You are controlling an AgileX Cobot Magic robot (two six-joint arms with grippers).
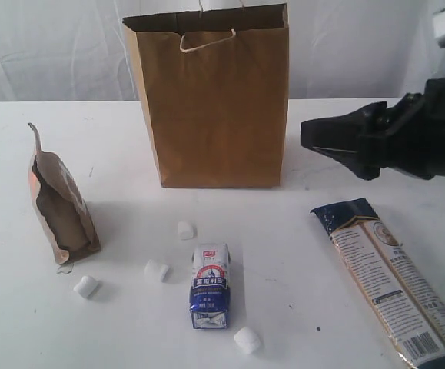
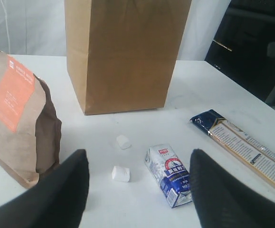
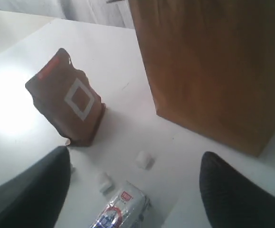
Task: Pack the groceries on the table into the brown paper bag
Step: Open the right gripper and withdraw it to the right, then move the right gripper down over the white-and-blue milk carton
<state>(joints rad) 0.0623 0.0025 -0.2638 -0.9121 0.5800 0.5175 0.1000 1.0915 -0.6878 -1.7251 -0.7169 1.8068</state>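
Bright, even light casts soft shadows, and glare whitens the table (image 3: pixel 6 102) in the blurred right wrist view.

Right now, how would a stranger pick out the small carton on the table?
Start at the tall brown paper bag standing on the white table. In front of it, the small carton lies on its side among four white marshmallows. Unlike those plain lumps, it is a box, white at one end and dark blue at the other.
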